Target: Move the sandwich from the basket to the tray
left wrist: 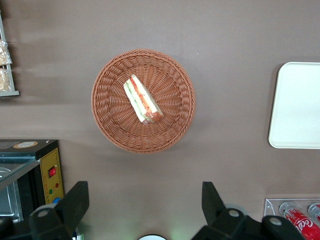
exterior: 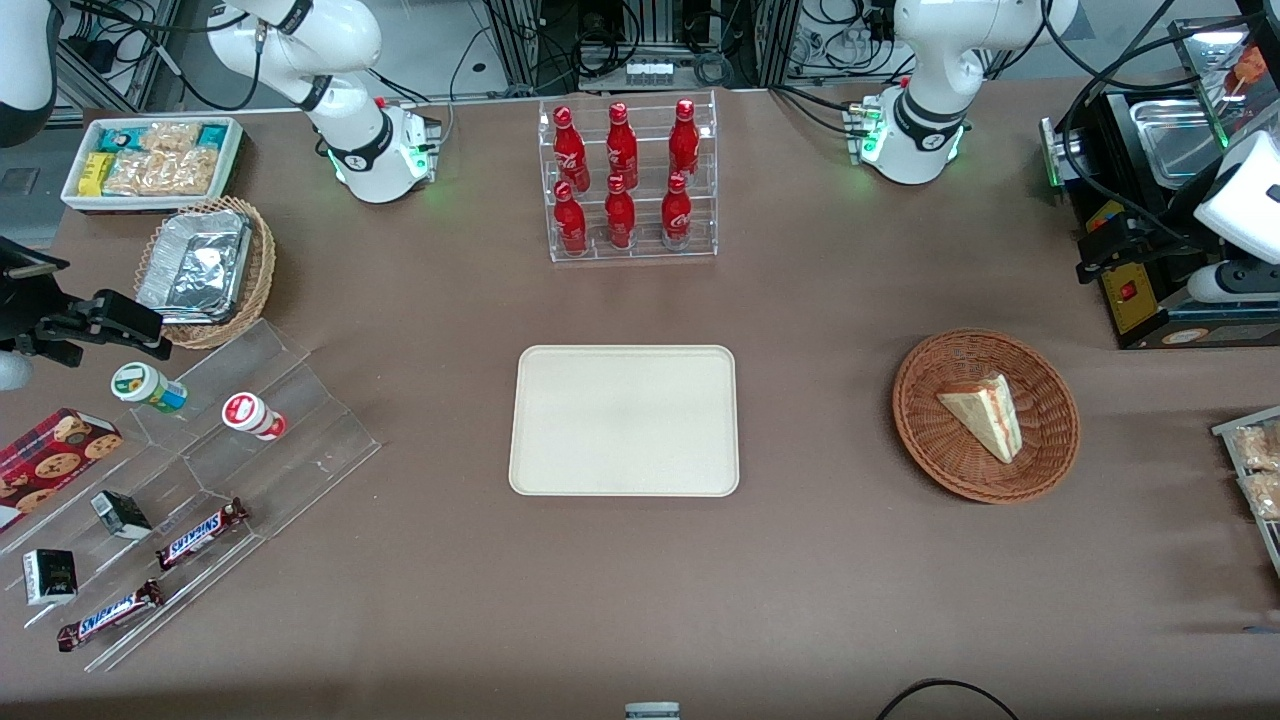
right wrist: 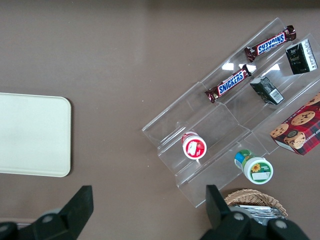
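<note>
The sandwich (exterior: 985, 412) (left wrist: 141, 99), a pale bread wedge with red and green filling along its edge, lies in the round reddish-brown wicker basket (exterior: 915, 440) (left wrist: 107, 120) toward the working arm's end of the table. The cream rectangular tray (exterior: 625, 420) (left wrist: 300, 105) (right wrist: 30, 135) lies flat mid-table with nothing on it. My left gripper (exterior: 1100, 250) (left wrist: 144, 192) hangs high above the table, farther from the front camera than the basket. It is open, with only bare table between its fingers.
A black appliance (exterior: 1150, 290) (left wrist: 30, 165) stands beside the gripper. A clear rack of red bottles (exterior: 625, 180) stands farther from the front camera than the tray. A snack tray (exterior: 1255, 470) sits at the working arm's table edge. A stepped acrylic display (exterior: 200, 470) fills the parked arm's end.
</note>
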Robot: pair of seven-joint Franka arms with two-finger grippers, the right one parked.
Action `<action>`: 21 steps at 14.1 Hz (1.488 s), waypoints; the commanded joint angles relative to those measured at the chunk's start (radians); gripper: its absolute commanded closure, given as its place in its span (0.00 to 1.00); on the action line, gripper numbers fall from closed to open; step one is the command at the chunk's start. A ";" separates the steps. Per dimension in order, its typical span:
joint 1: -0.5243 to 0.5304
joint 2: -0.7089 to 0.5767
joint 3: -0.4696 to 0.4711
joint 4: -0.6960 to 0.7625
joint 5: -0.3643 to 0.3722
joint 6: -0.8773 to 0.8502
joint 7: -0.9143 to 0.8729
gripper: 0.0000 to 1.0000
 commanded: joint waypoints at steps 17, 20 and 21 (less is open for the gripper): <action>0.126 0.193 0.010 -0.009 0.011 0.117 -0.186 0.00; 0.114 0.241 0.010 -0.084 0.013 0.233 -0.291 0.00; 0.109 0.242 0.010 -0.125 0.014 0.284 -0.349 0.00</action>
